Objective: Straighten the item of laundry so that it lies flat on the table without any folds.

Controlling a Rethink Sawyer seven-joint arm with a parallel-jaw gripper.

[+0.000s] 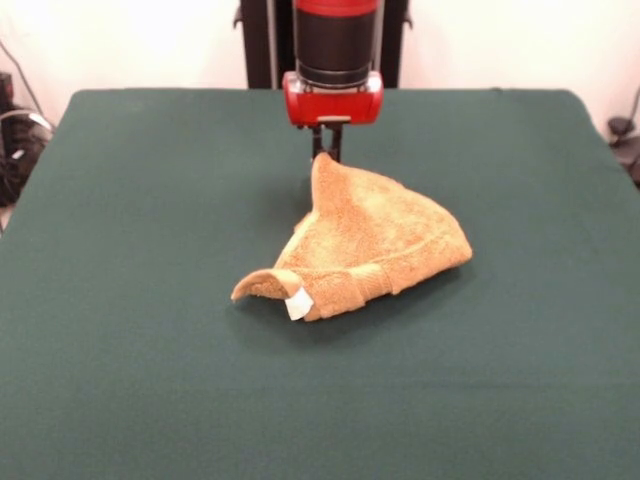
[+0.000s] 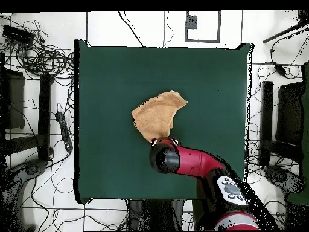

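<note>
My gripper [image 1: 326, 155] pinches the towel [image 1: 365, 250] by its raised far corner. I'd drag away slowly, low over the table [image 1: 150, 300], so the near fold opens.

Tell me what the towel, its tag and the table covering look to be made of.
The towel looks like terry cloth, likely cotton: orange-tan, with a nubbly looped pile and soft, thick folds. Its small white tag looks like smooth woven or printed fabric, too small to tell which. The table is covered in plain dark green cloth, matte and glare-free, perhaps felt.
</note>
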